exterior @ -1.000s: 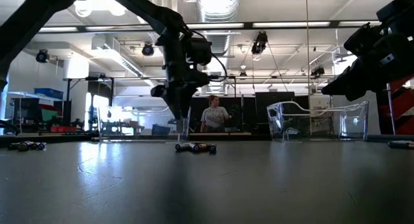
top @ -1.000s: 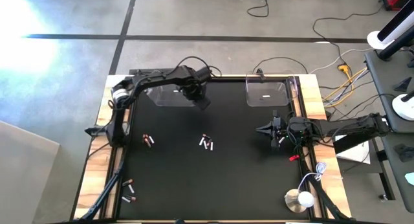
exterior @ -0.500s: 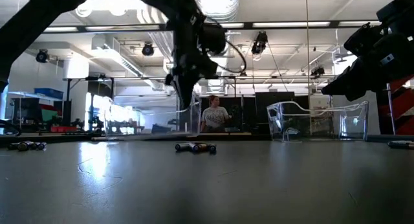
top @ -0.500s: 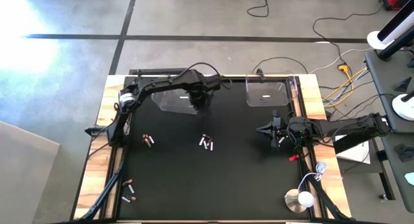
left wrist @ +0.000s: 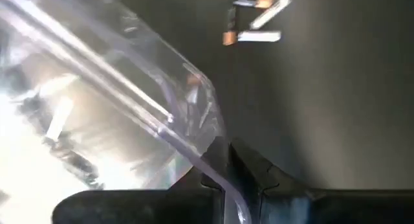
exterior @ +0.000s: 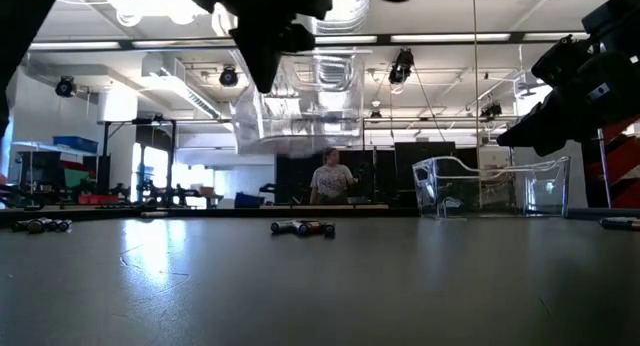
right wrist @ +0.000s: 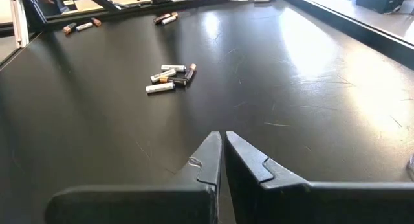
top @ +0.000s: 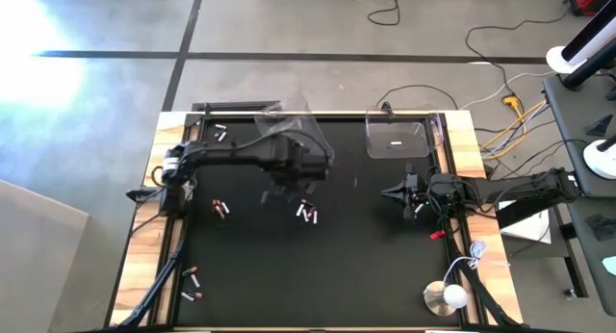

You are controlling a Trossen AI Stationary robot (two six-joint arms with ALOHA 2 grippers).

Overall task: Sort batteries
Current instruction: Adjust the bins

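Above the middle of the dark surface (top: 337,266), the left gripper (left wrist: 223,179) had its fingers clamped on the rim of a clear plastic bin (top: 294,145), lifted off the surface and tilted. From the low camera the bin (exterior: 300,101) hung well above table height, blurred, with small cells dimly visible inside. The left wrist camera showed the bin wall (left wrist: 116,107) pinched between the two dark fingers, and at least one pale cell lying in it.

Just below the raised bin, near the centre of the surface, lay a small cluster of batteries (top: 307,213), silvery and dark ones together; the same cluster (exterior: 302,227) sat on the surface in the low view. More batteries lay toward 9 o'clock (top: 222,208), a few at about 7 o'clock (top: 191,285), and a couple at about 11 o'clock near the far edge (top: 222,135).

A second clear bin (top: 397,138) stood on the surface at about 1 o'clock, holding a pale cell. The right gripper (top: 397,192) hovered at 3 o'clock with its fingers pressed together on nothing, well apart from the central cluster (right wrist: 169,76). A small red piece (top: 436,234) lay by the right edge.
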